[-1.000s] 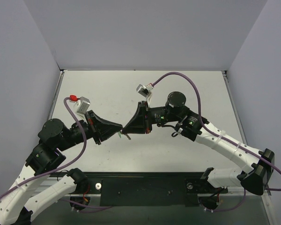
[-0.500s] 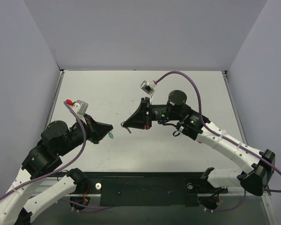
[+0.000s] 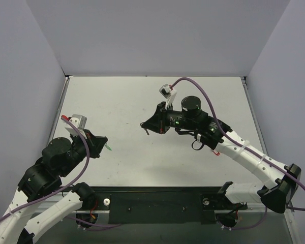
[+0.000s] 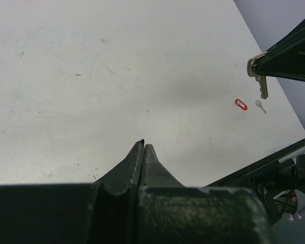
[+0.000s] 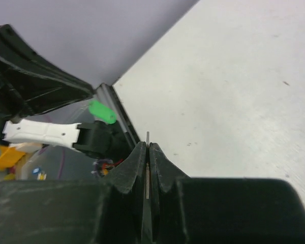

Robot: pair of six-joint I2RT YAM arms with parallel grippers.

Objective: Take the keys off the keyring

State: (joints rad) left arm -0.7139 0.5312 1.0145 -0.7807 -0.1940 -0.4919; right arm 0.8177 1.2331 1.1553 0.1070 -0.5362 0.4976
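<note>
The right gripper (image 5: 148, 146) is pinched shut on the key (image 4: 260, 81); its own camera shows a thin edge of metal between the fingertips, and the other wrist's view shows the silver blade hanging out of the tips toward the table (image 3: 122, 96). The left gripper (image 4: 143, 147) also has its fingers pressed together; the green fob (image 5: 102, 111) sits at its tip in the overhead and right wrist views, though its own camera does not show it, so I take it as clamped on the fob. Fob and key are well apart with open air between them; nothing visible joins them, though any ring is too small to make out, so the separation looks done. What the next move turns on is how the key lies to the surface: it sits just ahead of and below the right fingertips, long axis pointing downward, held over the middle of the table, so the right arm is the one placed to lower and let it go. The fob juts from the left tips over the near left part, pointing toward the right arm. The table is pale, flat and lightly scuffed; a red tag (image 4: 241, 104) and a second small key (image 4: 261, 105) lie just beside each other on the right arm's side; plain grey walls (image 3: 157, 35) close it in on three sides.
</note>
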